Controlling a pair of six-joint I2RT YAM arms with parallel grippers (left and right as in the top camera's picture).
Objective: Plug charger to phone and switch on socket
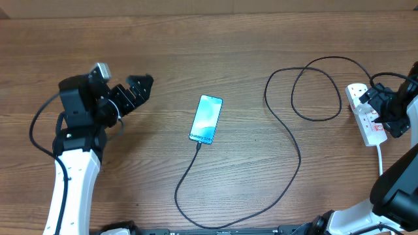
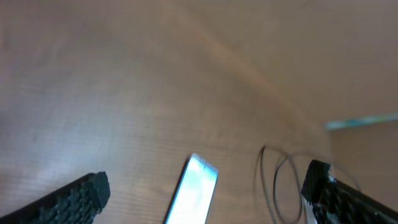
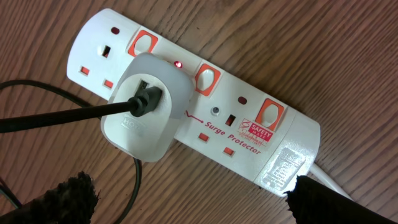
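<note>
One phone (image 1: 206,119) lies at the centre of the single bench (image 1: 196,39), and one thin black cable (image 1: 292,138) loops across the right half of the frame. One white power strip (image 1: 373,135) sits at the right edge. The right wrist view shows three red switches (image 3: 207,77) on it, three outlets (image 3: 102,59), one white adapter (image 3: 146,106) in the middle outlet, and one small red lamp (image 3: 178,64). Two arms (image 1: 72,176) appear, each with one end effector: the left end effector (image 1: 138,91) at upper left and the right end effector (image 1: 380,112) at far right.

You'll see the phone (image 1: 206,119) lying flat and lit, the charger (image 3: 62,116) seemingly plugged into its near edge, and the white socket (image 3: 249,124) glowing red.
</note>
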